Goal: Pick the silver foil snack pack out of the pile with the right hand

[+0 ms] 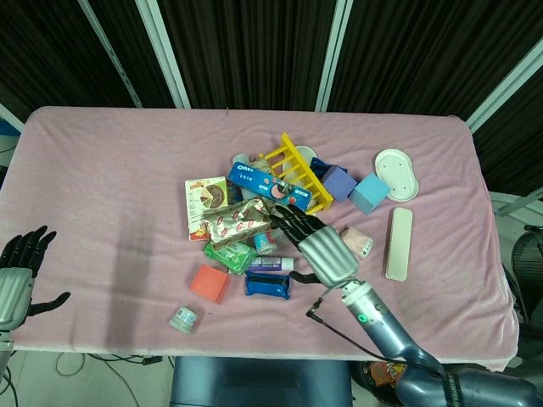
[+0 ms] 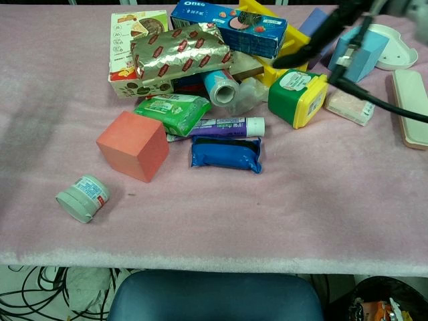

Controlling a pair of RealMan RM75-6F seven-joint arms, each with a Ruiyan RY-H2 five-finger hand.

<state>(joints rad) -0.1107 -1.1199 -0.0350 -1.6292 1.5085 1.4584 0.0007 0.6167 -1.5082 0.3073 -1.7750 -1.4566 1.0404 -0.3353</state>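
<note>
The silver foil snack pack with red labels lies on top of the pile's left side, over a snack box; the chest view shows the foil pack uncovered. My right hand hovers over the pile's right half with its fingers spread and nothing in it. Its fingertips point up-left and end just right of the pack. In the chest view a dark finger, a black cable and a grey part of that hand reach in from the top right. My left hand rests open at the table's front left corner.
Around the pack lie an Oreo box, a yellow rack, a green wipes pack, an orange cube, a blue pouch, a green and yellow tub and a small jar. A long white tray lies right.
</note>
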